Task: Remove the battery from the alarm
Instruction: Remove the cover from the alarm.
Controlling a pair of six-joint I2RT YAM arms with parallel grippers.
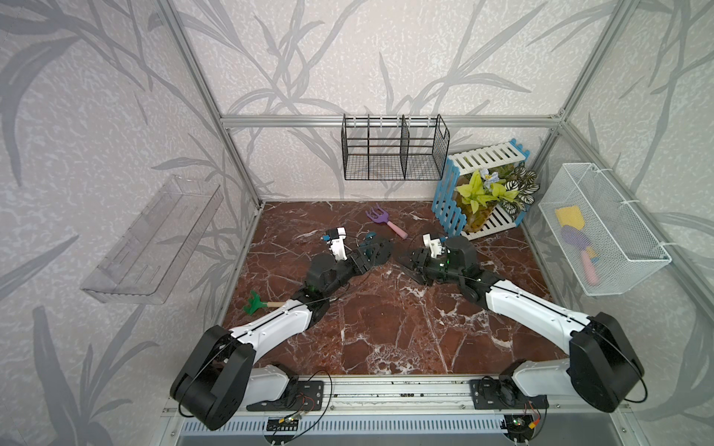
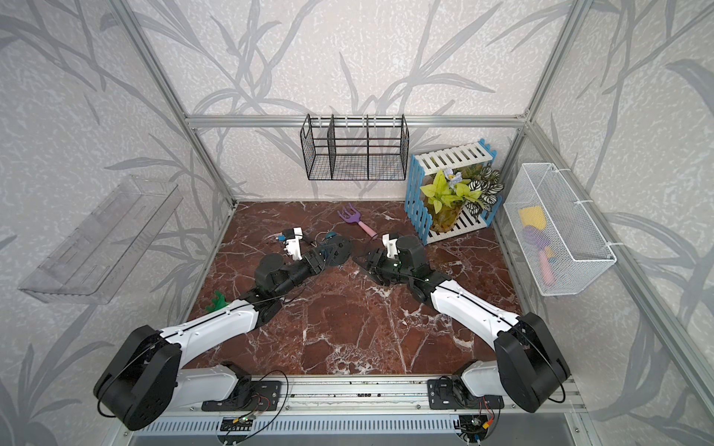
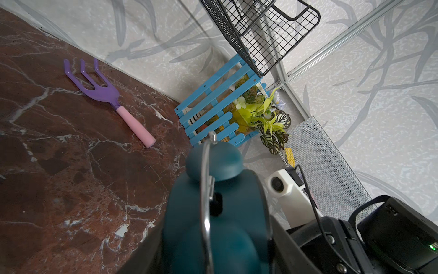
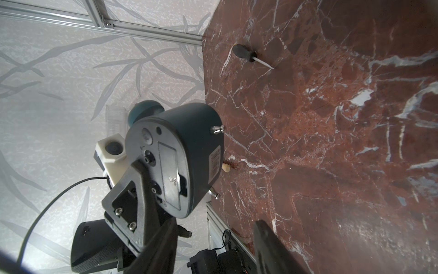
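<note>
Alarm [image 4: 189, 142] dial (battery too) unseen

Soft, even light, faint shadows. Both top views bow at their edges. In the left wrist view the alarm [image 3: 187, 213] is blurred, close to the lens.

A robot lab cell: aluminium frame [image 1: 386, 120], leaf-patterned wall panels [image 1: 116, 116], marble-look bench [image 1: 386, 328], arms [image 1: 270, 328] bolted to a rail [image 1: 394, 390].
</note>
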